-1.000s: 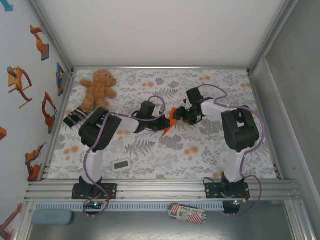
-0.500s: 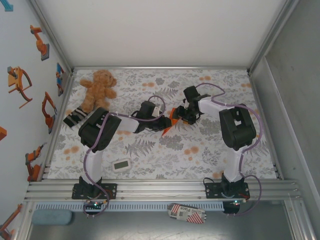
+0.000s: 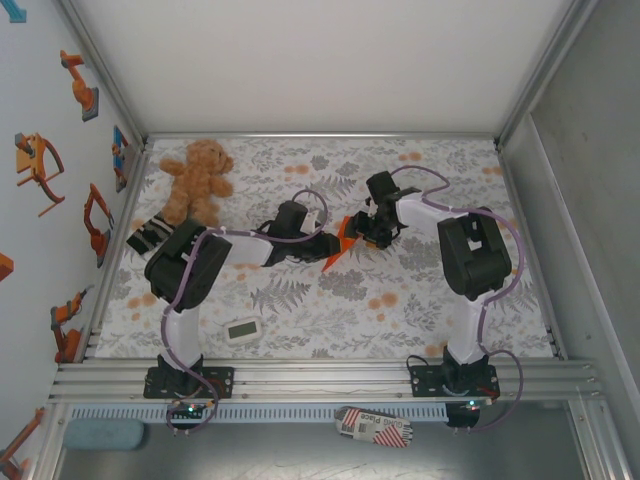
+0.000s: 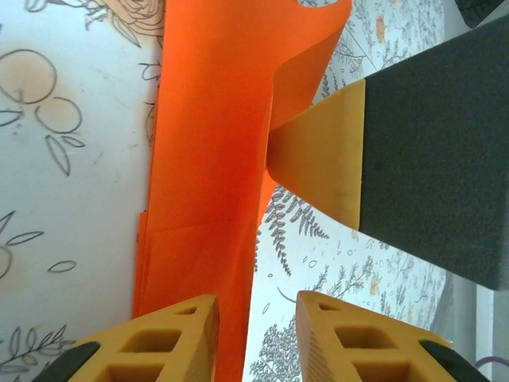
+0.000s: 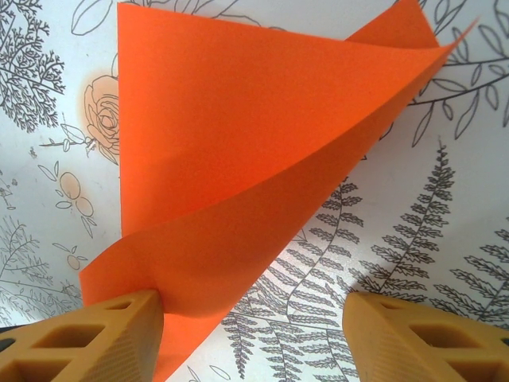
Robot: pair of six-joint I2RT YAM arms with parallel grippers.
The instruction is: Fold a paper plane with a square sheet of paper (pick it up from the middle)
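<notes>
**Left pincer (image 4: 256, 309) and right pincer (image 5: 253, 306) open on the orange sheet (image 4: 211, 119)**

Mid-table on the floral cloth (image 5: 445, 199), the orange sheet lies partly folded, with one flap lifted. The left pincer's fingers are apart, and the folded edge runs between them against one finger, likely lined up to pinch the crease. The right pincer's fingers are spread wide. One fingertip (image 4: 318, 159) rests against the raised flap, seemingly to tip it over. No dart shape has formed yet.
</notes>
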